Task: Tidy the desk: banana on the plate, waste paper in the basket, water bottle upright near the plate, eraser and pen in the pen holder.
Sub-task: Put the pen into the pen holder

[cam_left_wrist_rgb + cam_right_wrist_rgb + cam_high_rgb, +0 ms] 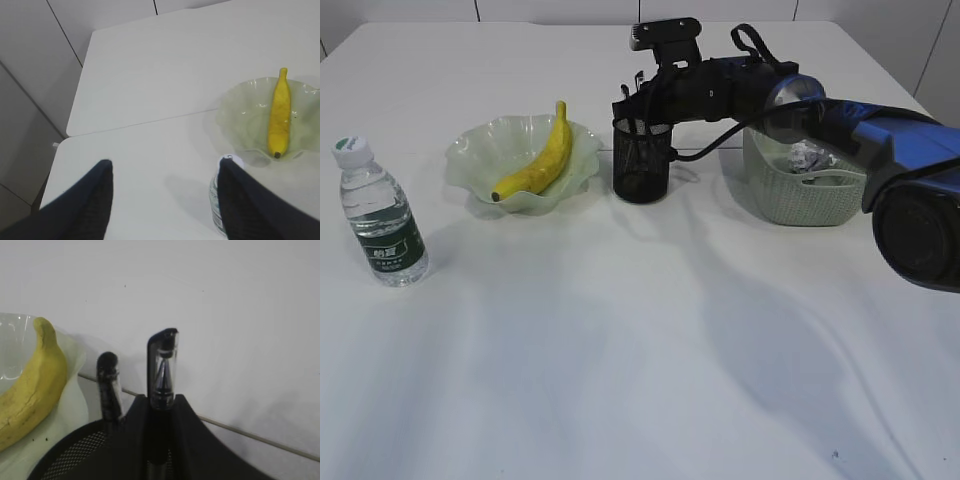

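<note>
On the far left of the worktop (620, 380) a water bottle (380, 215) stands upright with its white cap on, well to the left of the right gripper. In the left wrist view the left gripper (165, 200) hangs above this spot with its two dark fingers (90, 200) spread wide and nothing between them; the bottle's cap sits just at the inner edge of its right finger, below it. Ahead of that gripper and to its right lies the pale green plate (480, 150) with a wavy rim, and the banana (540, 160) rests on it, stem end pointing away. Next comes the black mesh pen holder (641, 165), beside the plate. The right gripper (642, 100) hovers directly over the holder, narrowly closed on a pen (162, 370) that stands upright with its clear clip end up; the pen's lower part is hidden. A second pen (109, 385) leans just left of it inside the holder. To the right of that gripper, behind its arm, sits the green basket (800, 195) holding crumpled waste paper (810, 155).
</note>
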Robot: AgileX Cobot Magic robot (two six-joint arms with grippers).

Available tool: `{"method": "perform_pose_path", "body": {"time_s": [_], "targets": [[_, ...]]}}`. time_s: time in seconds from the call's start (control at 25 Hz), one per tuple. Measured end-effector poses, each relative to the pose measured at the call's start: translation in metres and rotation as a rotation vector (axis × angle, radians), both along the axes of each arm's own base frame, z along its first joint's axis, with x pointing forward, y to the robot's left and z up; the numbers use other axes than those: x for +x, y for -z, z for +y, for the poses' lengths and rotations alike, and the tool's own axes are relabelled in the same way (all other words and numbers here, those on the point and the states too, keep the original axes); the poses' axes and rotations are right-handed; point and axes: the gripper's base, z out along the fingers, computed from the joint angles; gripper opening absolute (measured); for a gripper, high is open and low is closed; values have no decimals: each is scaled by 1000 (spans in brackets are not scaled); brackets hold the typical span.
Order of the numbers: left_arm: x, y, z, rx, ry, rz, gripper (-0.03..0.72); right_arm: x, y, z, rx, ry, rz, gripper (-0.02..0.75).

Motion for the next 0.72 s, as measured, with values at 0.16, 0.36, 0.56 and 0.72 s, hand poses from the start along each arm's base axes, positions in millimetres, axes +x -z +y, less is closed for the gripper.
{"method": "perform_pose_path", "body": {"time_s": [0.16,0.36,0.56,0.72], "targets": [[5,5,0,0,0,22,465,0,0,0,2,0,1,81],[11,10,0,1,0,44,465,0,0,0,2,0,1,80],[11,9,0,1,2,38,465,0,0,0,3,0,3,80],[11,9,0,0,3,34,465,-1,-3,0,3,0,3,80]]}}
